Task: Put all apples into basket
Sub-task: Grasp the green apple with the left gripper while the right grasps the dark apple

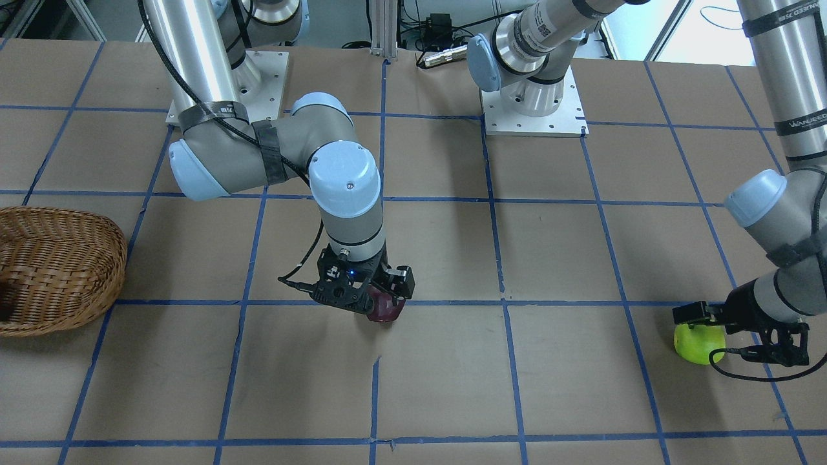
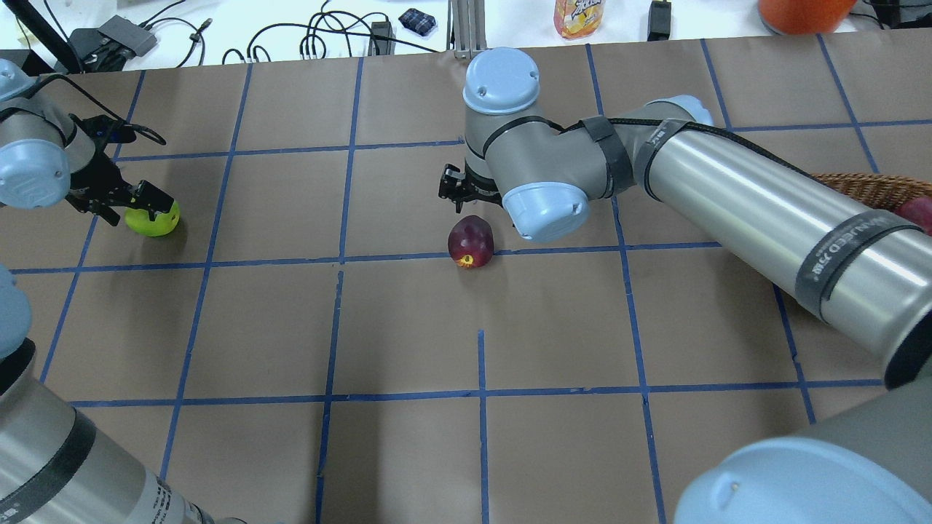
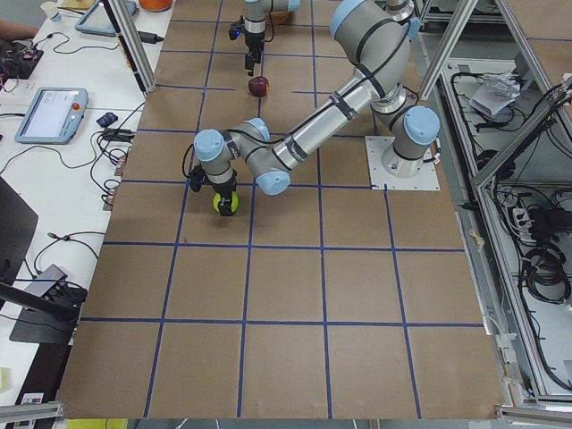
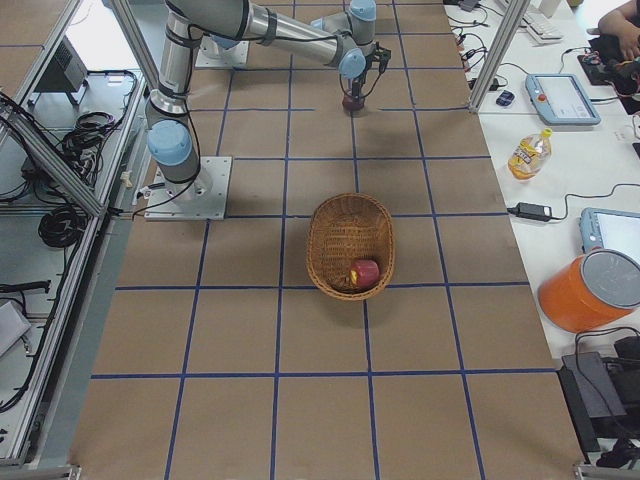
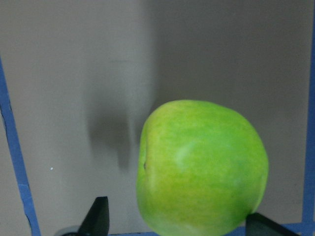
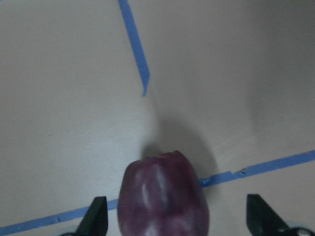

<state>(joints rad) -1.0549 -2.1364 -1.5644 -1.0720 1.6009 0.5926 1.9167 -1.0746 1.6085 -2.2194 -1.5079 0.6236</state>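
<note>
The dark maroon apple (image 2: 471, 241) rests on the table near its middle on a blue tape line. My right gripper (image 1: 381, 300) is open and straddles it from above, and the right wrist view shows the apple (image 6: 162, 196) between the two fingertips. The lime green apple (image 2: 153, 220) lies at the table's left end. My left gripper (image 1: 714, 332) is open around it, and the apple (image 5: 202, 167) shows large in the left wrist view. The red apple (image 4: 365, 272) lies inside the wicker basket (image 4: 335, 235), which also shows in the front-facing view (image 1: 58, 271).
The arms' base plates (image 1: 533, 110) sit at the robot side of the table. Beyond the table's far edge are cables, a drink bottle (image 2: 579, 14) and an orange container (image 2: 801, 11). Brown paper with a blue tape grid covers the table.
</note>
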